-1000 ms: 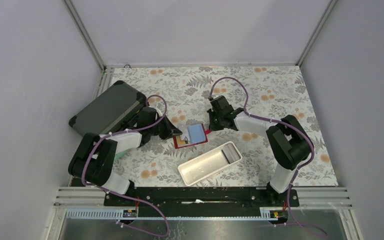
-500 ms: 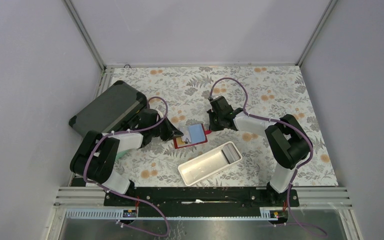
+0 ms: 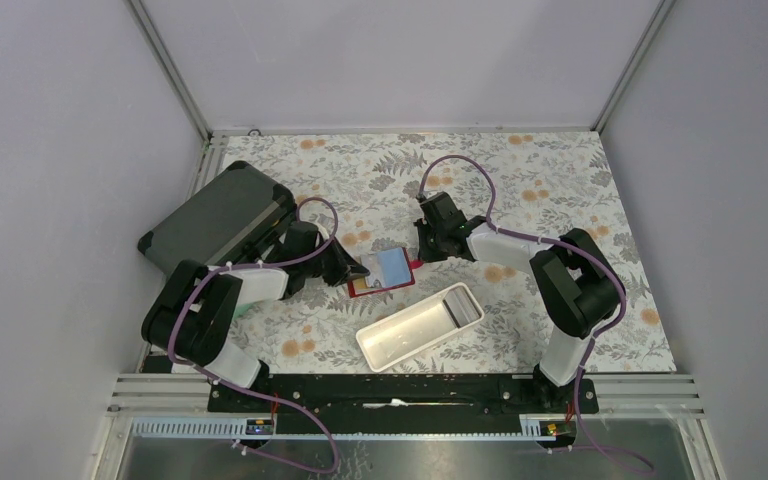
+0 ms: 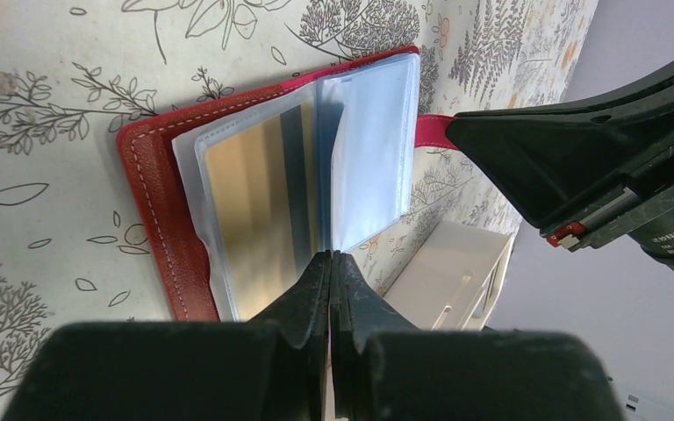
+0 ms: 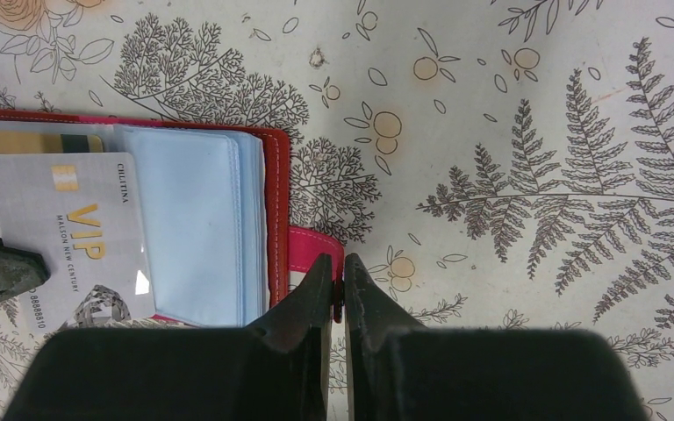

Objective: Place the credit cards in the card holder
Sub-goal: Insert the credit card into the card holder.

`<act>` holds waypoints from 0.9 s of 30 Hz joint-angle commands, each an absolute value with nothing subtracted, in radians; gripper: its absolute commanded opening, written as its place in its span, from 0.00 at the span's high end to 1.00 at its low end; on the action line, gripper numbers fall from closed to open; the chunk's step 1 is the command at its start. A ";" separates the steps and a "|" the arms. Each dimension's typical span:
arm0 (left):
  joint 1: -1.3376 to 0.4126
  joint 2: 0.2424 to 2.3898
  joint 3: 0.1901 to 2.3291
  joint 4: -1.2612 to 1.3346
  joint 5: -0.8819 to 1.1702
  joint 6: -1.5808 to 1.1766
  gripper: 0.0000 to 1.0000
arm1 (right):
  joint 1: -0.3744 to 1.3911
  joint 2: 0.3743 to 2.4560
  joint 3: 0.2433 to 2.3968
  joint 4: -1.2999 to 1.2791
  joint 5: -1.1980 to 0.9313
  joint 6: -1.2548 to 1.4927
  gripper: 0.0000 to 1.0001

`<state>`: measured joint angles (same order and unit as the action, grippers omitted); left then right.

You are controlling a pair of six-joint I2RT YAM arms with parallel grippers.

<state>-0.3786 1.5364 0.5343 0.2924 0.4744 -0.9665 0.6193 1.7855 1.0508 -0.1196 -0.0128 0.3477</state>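
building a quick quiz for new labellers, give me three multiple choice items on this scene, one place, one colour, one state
1. Where does the white tray lie relative to the red card holder?
A) on its near side, toward the robot
B) against the back wall
C) on top of it

2. What colour is the card already in a clear sleeve?
A) green
B) gold
C) black

3. What state is the card holder in?
A) snapped shut
B) lying open
C) standing on edge

Key:
1 A, the top view shows the tray nearer the robot than the holder.
2 B, the gold face shows through the sleeve.
3 B, its sleeves fan open while the right gripper pinches its strap and the left gripper holds the VIP card.
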 commanded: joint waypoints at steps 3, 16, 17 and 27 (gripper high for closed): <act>-0.389 1.532 0.541 0.286 0.448 -0.942 1.00 | 0.613 1.789 1.089 -0.103 -0.012 0.352 1.00; -0.393 1.503 0.534 0.240 0.377 -0.926 1.00 | 0.613 1.784 1.090 -0.103 -0.019 0.354 1.00; -0.393 1.500 0.528 0.248 0.370 -0.933 1.00 | 0.613 1.784 1.089 -0.104 -0.020 0.354 1.00; -0.399 1.470 0.502 0.299 0.296 -0.976 1.00 | 0.614 1.786 1.089 -0.104 -0.039 0.361 1.00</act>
<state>-0.3958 1.4921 0.5179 0.2619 0.3641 -0.9661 0.6193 1.7855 1.0519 -0.1196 -0.0208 0.3496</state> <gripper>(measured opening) 0.018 0.108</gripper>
